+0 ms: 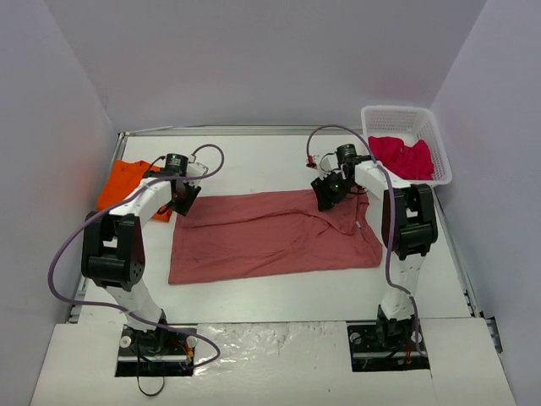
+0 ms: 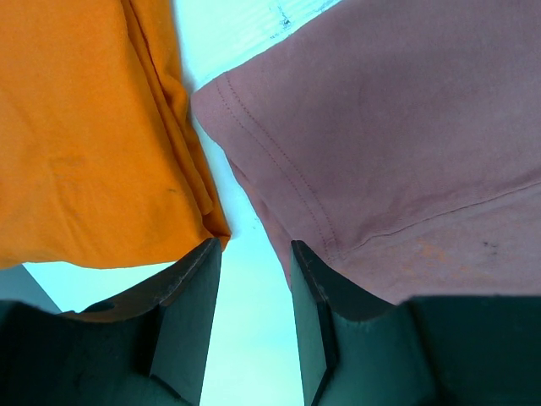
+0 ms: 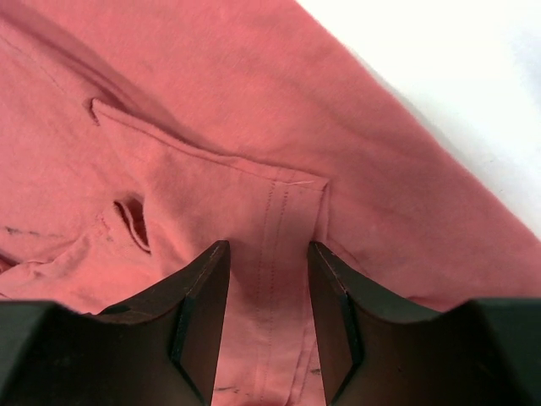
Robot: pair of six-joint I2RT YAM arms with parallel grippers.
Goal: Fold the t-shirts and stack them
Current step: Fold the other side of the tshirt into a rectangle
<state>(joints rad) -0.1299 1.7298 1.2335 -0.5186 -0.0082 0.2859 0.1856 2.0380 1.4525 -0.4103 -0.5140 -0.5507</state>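
Currently the brick-red t-shirt (image 1: 270, 237) lies spread mid-worktop (image 1: 254, 161). The left gripper (image 2: 254, 326) is parted over the bare strip between its corner and the orange t-shirt (image 2: 84, 127), holding nothing. Right gripper (image 3: 269, 321) also parted, fingers straddling a stitched hem near the shirt's far edge without pinching it; crimson-pink t-shirt (image 1: 404, 156) sits in the white basket (image 1: 397, 117) at far right.

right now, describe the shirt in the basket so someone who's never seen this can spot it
On the white table, look to the far right corner, where a white mesh basket sits. The crimson-pink t-shirt lies crumpled inside it, the only shirt in a container.
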